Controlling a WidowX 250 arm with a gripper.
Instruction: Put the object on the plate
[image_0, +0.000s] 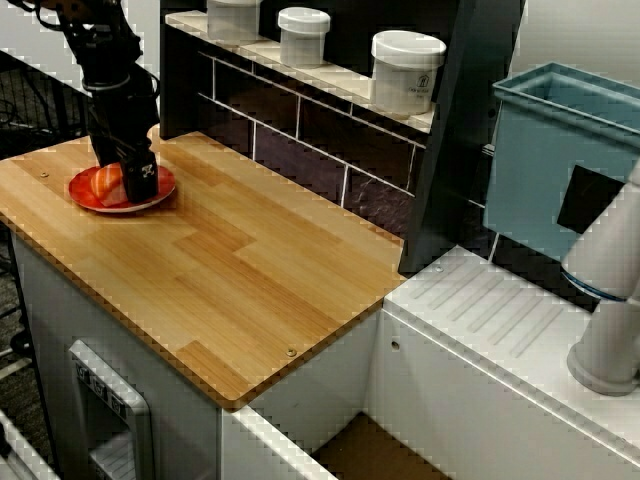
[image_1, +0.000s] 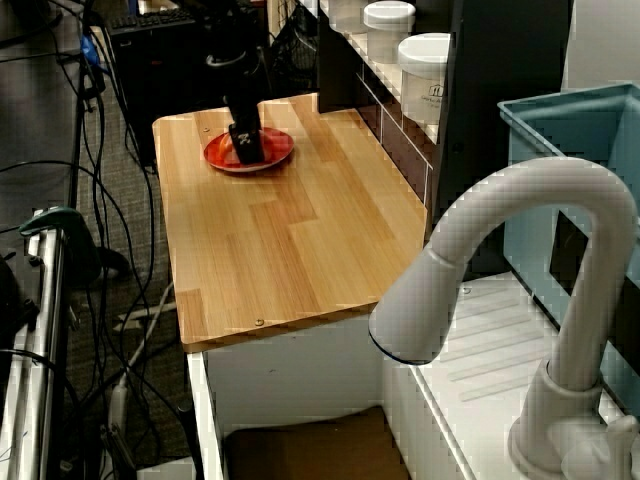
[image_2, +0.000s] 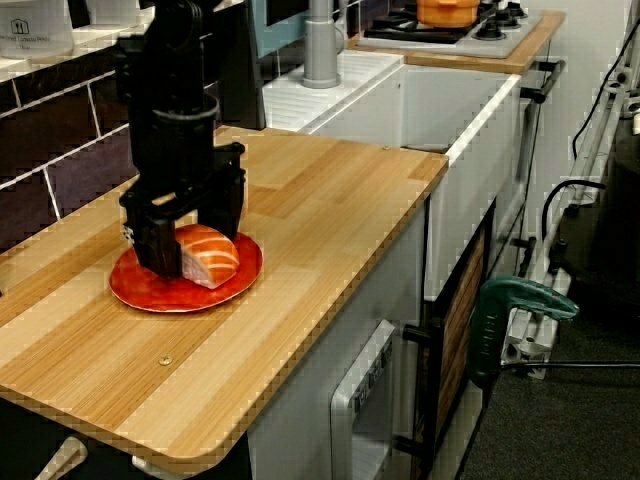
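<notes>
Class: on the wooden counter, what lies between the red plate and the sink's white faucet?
Nothing: from the red plate to the faucet, the view behind the faucet shows only bare wooden counter.

You've got a light wooden countertop (image_0: 230, 270) with plank striping, small screws showing near its corners. The only thing sitting directly on it is the red plate (image_0: 150, 200), parked near the far left end, about midway between the dark tiled wall and the opposite edge.
</notes>
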